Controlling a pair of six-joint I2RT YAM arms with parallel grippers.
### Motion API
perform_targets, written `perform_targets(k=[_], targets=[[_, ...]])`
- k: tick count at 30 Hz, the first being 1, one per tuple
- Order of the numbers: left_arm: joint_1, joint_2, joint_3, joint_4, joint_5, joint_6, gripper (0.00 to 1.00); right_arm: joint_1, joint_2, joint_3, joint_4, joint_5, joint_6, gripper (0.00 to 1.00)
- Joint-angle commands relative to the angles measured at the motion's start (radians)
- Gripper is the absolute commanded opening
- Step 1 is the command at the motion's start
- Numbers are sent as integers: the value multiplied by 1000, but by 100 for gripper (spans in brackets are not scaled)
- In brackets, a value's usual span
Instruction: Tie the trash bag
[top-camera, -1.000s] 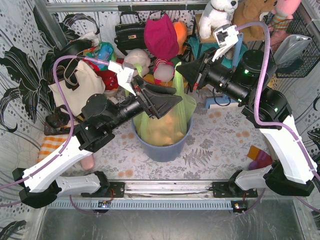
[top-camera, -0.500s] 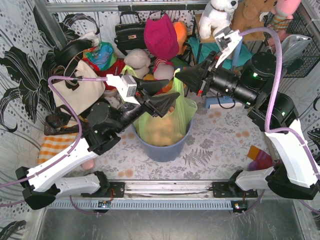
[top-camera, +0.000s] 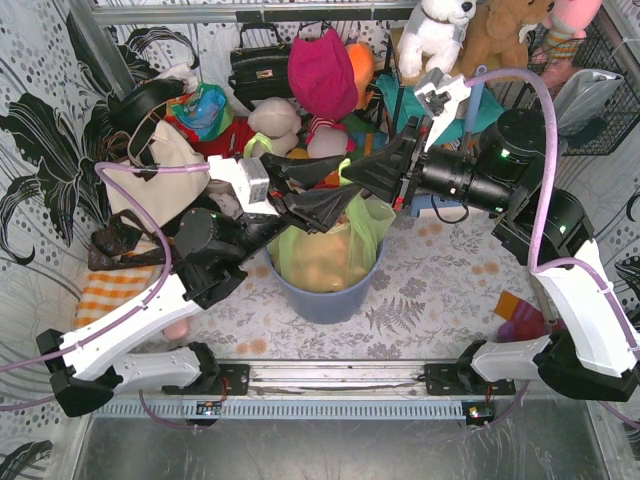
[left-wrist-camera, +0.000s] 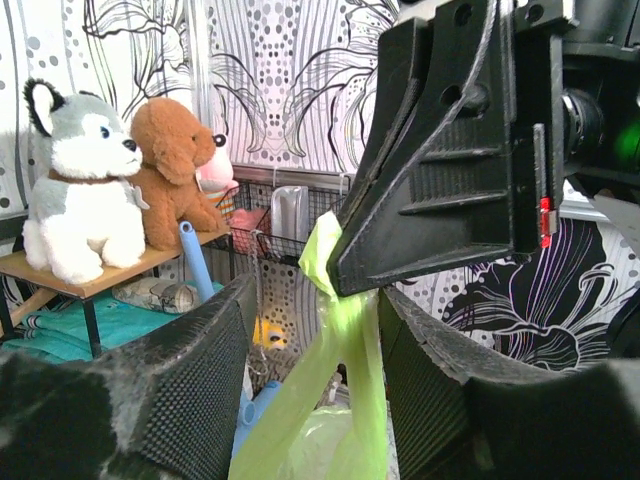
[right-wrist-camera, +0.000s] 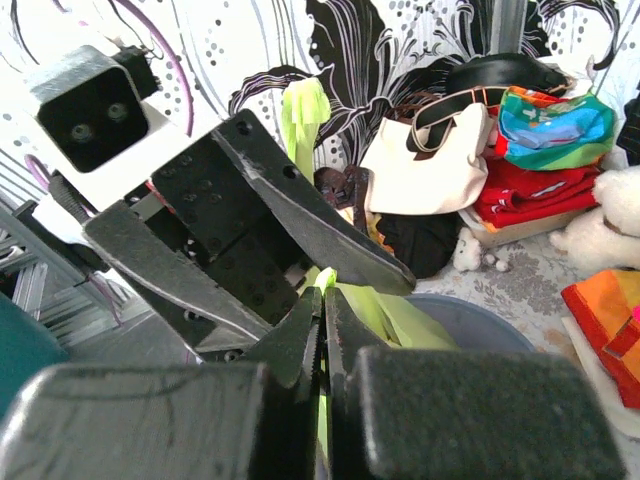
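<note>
The trash bag (top-camera: 330, 255), lime-green and translucent, sits in a blue-grey bin (top-camera: 325, 297) at the table's middle. My right gripper (top-camera: 352, 178) is shut on a stretched strip of the bag's top edge (right-wrist-camera: 372, 310), pulled up above the bin. In its wrist view the right gripper (right-wrist-camera: 322, 297) pinches the green plastic between closed fingers. My left gripper (top-camera: 338, 190) is open, its fingers (left-wrist-camera: 190, 380) straddling the same hanging strip (left-wrist-camera: 350, 370) just below the right gripper's tips. A second green strip (right-wrist-camera: 304, 108) sticks up behind the left gripper's upper finger.
Plush toys (top-camera: 435, 30), handbags (top-camera: 258, 65), a white tote (top-camera: 160, 180) and clothes crowd the back and left. A wire basket (top-camera: 595, 95) stands at the back right. An orange-striped cloth (top-camera: 100, 295) lies left; a purple and orange item (top-camera: 517, 315) lies right.
The right gripper has moved toward the front of the table with the bag strip. The left gripper has turned nearly in place and now brackets that strip. The two grippers now meet above the bin.
</note>
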Motion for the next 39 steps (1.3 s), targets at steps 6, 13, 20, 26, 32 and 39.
perform_targets(k=[6, 13, 20, 26, 32, 39], targets=[[-4, 21, 21, 41, 34, 26, 45, -3, -26, -7, 67, -67, -14, 0], [-4, 22, 31, 43, 100, 5, 23, -3, -34, -14, 64, -61, -11, 0], [-4, -7, 3, 22, 175, 24, 1, -3, -20, 16, 101, -31, 7, 16], [-4, -47, -53, 38, 265, 36, 0, -3, 90, 155, 100, -47, 36, 44], [-4, -87, -90, 47, 324, 42, 0, -3, 281, 375, 38, -107, 110, 58], [-4, -120, -120, 51, 323, 38, 0, -3, 430, 491, 40, -202, 204, 64]])
